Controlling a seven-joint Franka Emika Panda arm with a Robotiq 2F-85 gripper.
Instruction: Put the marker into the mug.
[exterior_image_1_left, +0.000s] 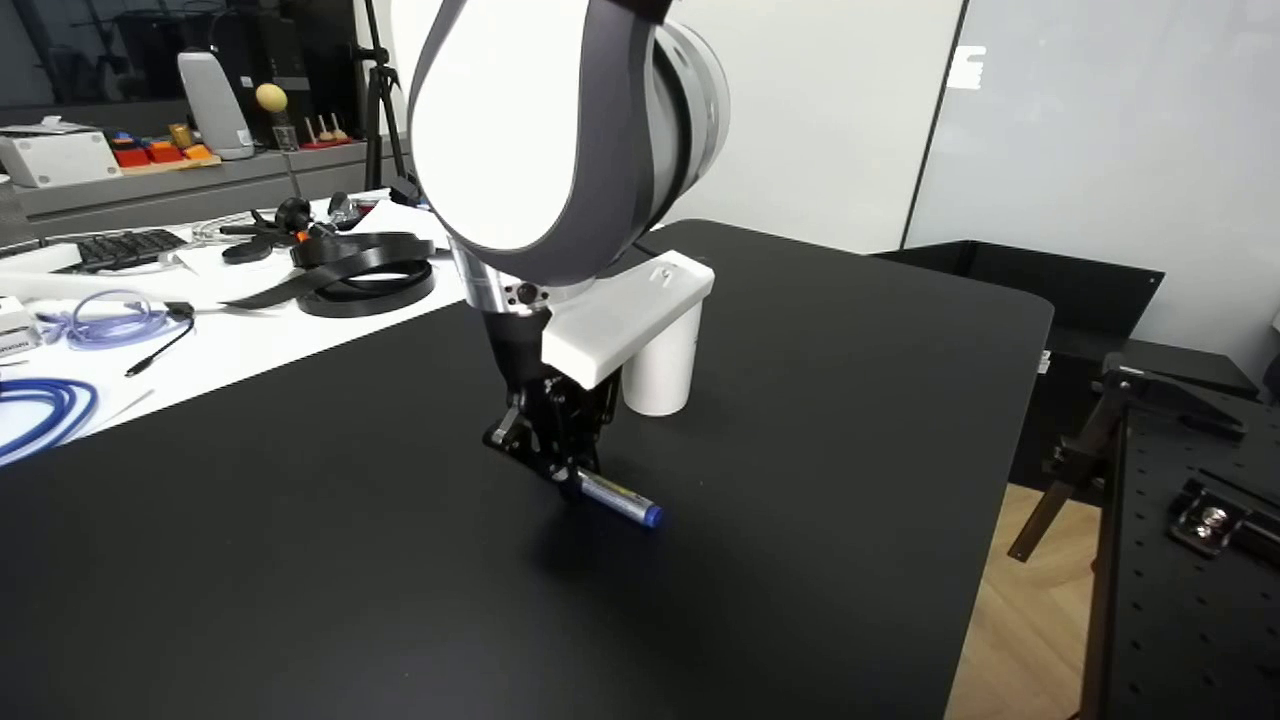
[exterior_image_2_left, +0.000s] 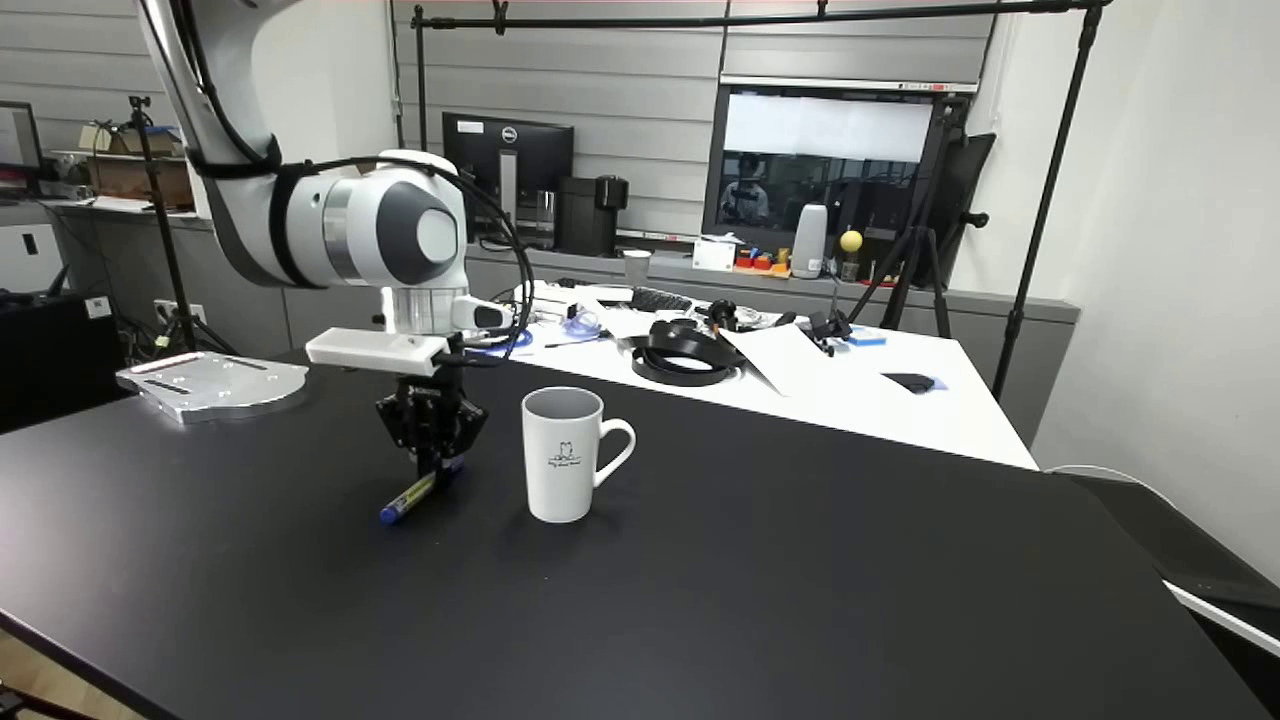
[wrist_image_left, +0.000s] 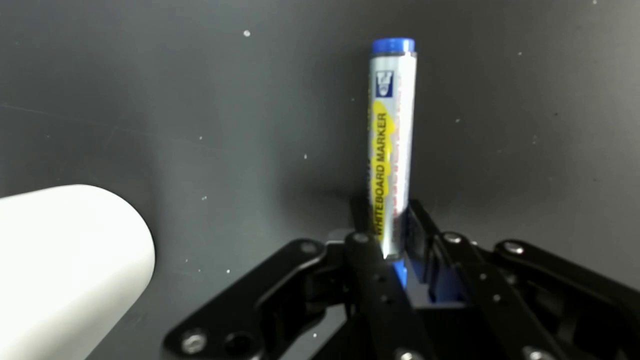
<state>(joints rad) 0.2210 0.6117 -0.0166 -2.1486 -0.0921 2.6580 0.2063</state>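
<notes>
The marker (wrist_image_left: 392, 145) was the work item. In the wrist view it sat in the gripper (wrist_image_left: 388, 212), whose jaws were pinching it toward one end: a blue section ran back between them, while most of the barrel projected forward to a short blue tip. It lay closer to flat than upright, low over the table (exterior_image_2_left: 800, 600); I could not tell whether it touched the surface.

Handling data, by my estimate: light, stiff, hard to break. The smooth round barrel seemed liable to pivot under an off-centre grip, so I judged firm pressure advisable. A mid-barrel hold would have balanced better; the hold in use left a long free end to lead into the mug (exterior_image_2_left: 561, 455) once tilted toward upright.

In an exterior view the mug stood upright on the table, apart from the marker, to the right of the gripper, handle facing right.

Markings: the barrel read "WHITEBOARD MARKER" on a yellow patch, next to a dark blue logo I could not identify; red print alongside was illegible. The mug carried a small drawing over script too small to read. At the far side, a monitor (exterior_image_2_left: 508, 165) bore a round Dell logo.
</notes>
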